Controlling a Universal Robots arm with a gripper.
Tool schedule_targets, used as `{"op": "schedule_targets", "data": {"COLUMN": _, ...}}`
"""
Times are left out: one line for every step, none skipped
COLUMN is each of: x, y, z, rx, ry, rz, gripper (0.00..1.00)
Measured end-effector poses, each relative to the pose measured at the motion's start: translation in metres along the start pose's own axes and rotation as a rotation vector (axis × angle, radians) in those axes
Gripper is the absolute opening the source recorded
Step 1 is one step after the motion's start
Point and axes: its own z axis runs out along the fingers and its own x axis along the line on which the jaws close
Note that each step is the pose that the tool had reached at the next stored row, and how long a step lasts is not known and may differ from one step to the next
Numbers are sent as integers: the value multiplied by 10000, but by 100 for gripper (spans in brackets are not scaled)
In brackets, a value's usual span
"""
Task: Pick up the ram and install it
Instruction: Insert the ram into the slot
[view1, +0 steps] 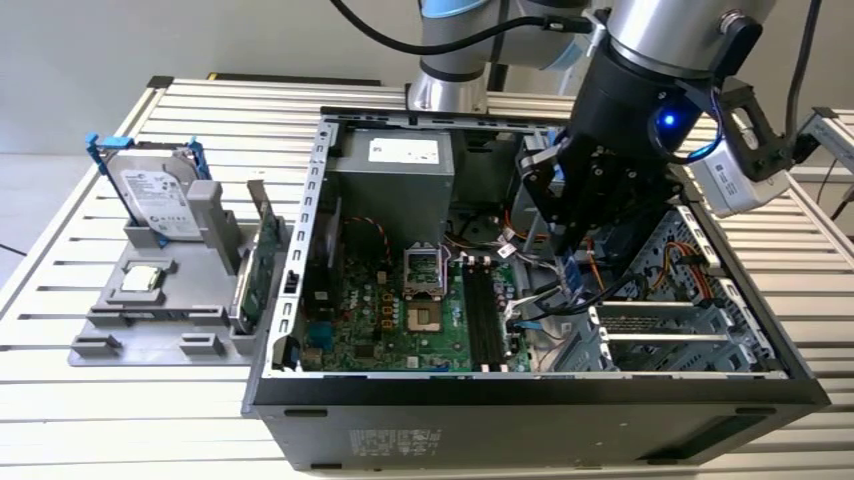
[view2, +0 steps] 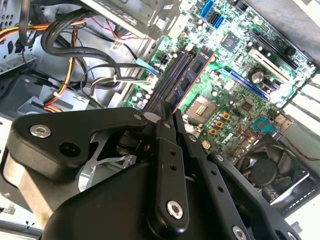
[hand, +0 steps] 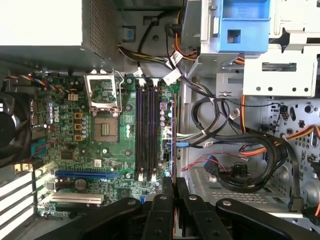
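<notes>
My gripper (view1: 577, 265) hangs inside the open computer case (view1: 287, 300), over the green motherboard (hand: 105, 150). It is shut on the ram (view2: 195, 75), a thin dark blue stick with an orange-looking edge that juts from between the black fingers (view2: 167, 150). In the first wrist view the ram (hand: 173, 140) shows edge-on, running parallel to the long black memory slots (hand: 145, 130) and just beside them, on the side nearer the drive bays. The gripper (hand: 172, 182) holds it above the board, and I cannot tell whether it touches a slot.
Bundled cables (hand: 235, 150) and metal drive bays (hand: 280, 70) lie close beside the gripper. The open processor socket (hand: 105, 125) and a fan (view2: 270, 165) sit on the slots' other side. Outside the case a grey holder (view1: 160, 320) carries a hard drive (view1: 154, 190) and a green card (view1: 267, 250).
</notes>
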Motion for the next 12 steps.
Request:
{"op": "schedule_targets", "data": {"x": 0, "y": 0, "z": 7, "rx": 0, "ry": 0, "rz": 0, "gripper": 0}}
{"op": "schedule_targets", "data": {"x": 0, "y": 0, "z": 14, "rx": 0, "ry": 0, "rz": 1, "gripper": 0}}
{"op": "schedule_targets", "data": {"x": -1, "y": 1, "z": 21, "rx": 0, "ry": -1, "rz": 0, "gripper": 0}}
{"op": "schedule_targets", "data": {"x": -1, "y": 1, "z": 28, "rx": 1, "ry": -1, "rz": 1, "gripper": 0}}
{"op": "schedule_targets", "data": {"x": -1, "y": 1, "z": 35, "rx": 1, "ry": -1, "rz": 1, "gripper": 0}}
{"op": "schedule_targets", "data": {"x": -1, "y": 1, "z": 42, "rx": 1, "ry": -1, "rz": 1, "gripper": 0}}
{"op": "schedule_targets", "data": {"x": -2, "y": 2, "z": 49, "rx": 2, "ry": -1, "rz": 1, "gripper": 0}}
{"op": "schedule_targets", "data": {"x": -2, "y": 2, "z": 55, "rx": 2, "ry": -1, "rz": 1, "gripper": 0}}
{"op": "schedule_targets", "data": {"x": -2, "y": 2, "z": 62, "rx": 3, "ry": -2, "rz": 1, "gripper": 0}}
{"op": "schedule_targets", "data": {"x": -3, "y": 2, "z": 68, "rx": 2, "ry": -2, "rz": 1, "gripper": 0}}
{"op": "schedule_targets", "data": {"x": -3, "y": 2, "z": 75, "rx": 3, "ry": -2, "rz": 1, "gripper": 0}}
{"op": "schedule_targets", "data": {"x": -3, "y": 3, "z": 81, "rx": 2, "ry": -2, "rz": 1, "gripper": 0}}
